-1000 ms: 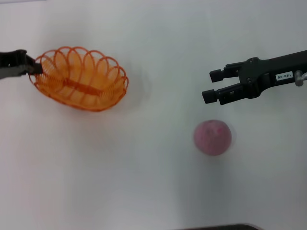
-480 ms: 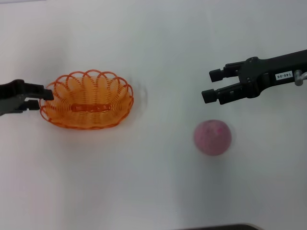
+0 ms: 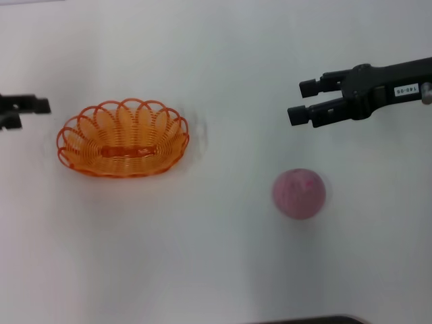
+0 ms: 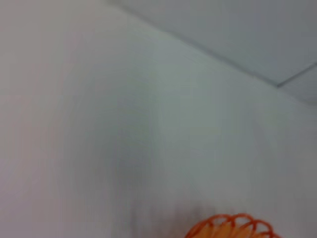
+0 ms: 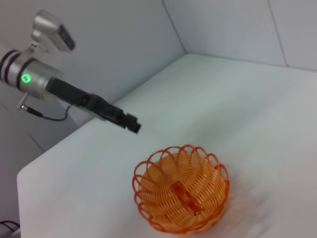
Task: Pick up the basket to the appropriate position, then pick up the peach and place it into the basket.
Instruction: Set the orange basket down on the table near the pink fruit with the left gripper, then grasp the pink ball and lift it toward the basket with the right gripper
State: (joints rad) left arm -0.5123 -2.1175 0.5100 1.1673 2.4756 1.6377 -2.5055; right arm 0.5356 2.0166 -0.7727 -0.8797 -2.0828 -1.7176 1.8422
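We see the left end effector (image 3: 27, 112), fingers spread, now pulled clear of the basket (image 3: 123, 138) resting on the table (image 3: 216, 270), so the open right end effector (image 3: 305, 101) above the peach (image 3: 299, 194) takes over.

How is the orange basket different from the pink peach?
The basket is orange, the peach pink. The basket is a wide, open oval of looped strands you can see through; the peach is a solid, fuzzy-looking ball. The basket is bigger than the peach. Both sit on the white table, with no pincer touching them.
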